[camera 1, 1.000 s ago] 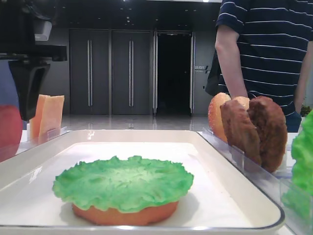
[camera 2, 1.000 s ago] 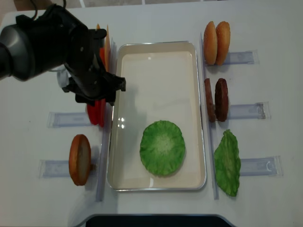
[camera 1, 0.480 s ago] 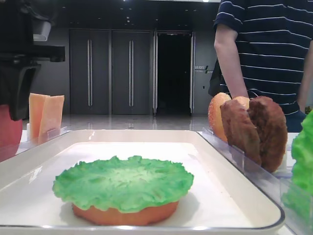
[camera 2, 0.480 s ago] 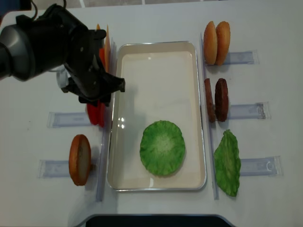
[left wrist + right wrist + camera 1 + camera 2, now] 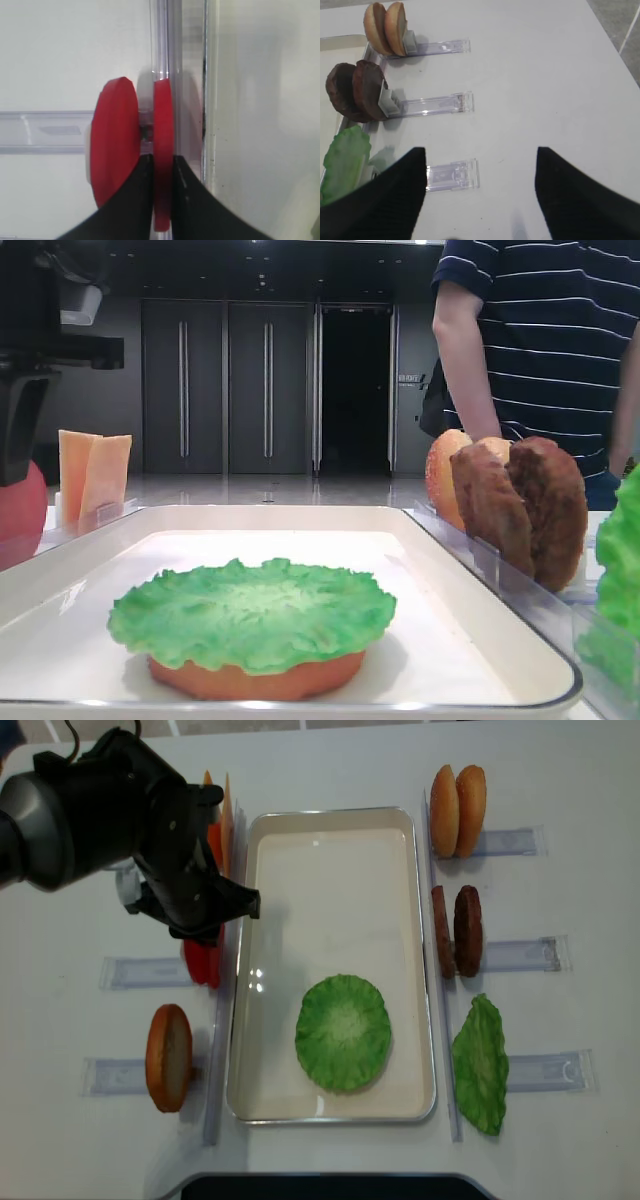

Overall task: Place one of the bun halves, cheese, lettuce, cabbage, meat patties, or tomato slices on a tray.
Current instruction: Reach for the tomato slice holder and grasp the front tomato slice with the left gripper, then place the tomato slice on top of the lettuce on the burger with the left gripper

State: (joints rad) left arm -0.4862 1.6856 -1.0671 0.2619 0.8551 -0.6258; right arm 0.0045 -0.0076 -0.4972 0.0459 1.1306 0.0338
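White and bare between its clear plastic holders, the desk (image 5: 330,760) carried a long white tray (image 5: 330,840) down its middle, and a person in a striped navy shirt (image 5: 545,340) stood at the far side.

The left tool (image 5: 161,167) was clenched on one of the tomato slices (image 5: 162,125): in the left wrist view its two dark fingers (image 5: 135,195) pressed both flat faces of the slice nearest the tray, at its lower part. That slice stood on edge in the clear holder (image 5: 30,131), just beside the tray's left rim, faces turned left and right, thin edge toward the camera. A second tomato slice (image 5: 112,135) stood parallel just left of it, outside the grip. Both were smooth, matt red discs. From overhead the left arm (image 5: 110,815) covered most of them, with only red edges (image 5: 203,963) showing below it.

The right tool (image 5: 480,195) hung released over bare desk on the right, its fingers well apart, grasping nothing.

On the tray, toward the near end, a ruffled green lettuce (image 5: 343,1032) lay flat on an orange-tan bun half (image 5: 255,680). Right of the tray stood two bun halves (image 5: 457,810), two dark brown meat patties (image 5: 458,931) and another green leaf (image 5: 481,1065). Left of it stood pale-orange cheese (image 5: 93,478) and one more bun half (image 5: 168,1058).
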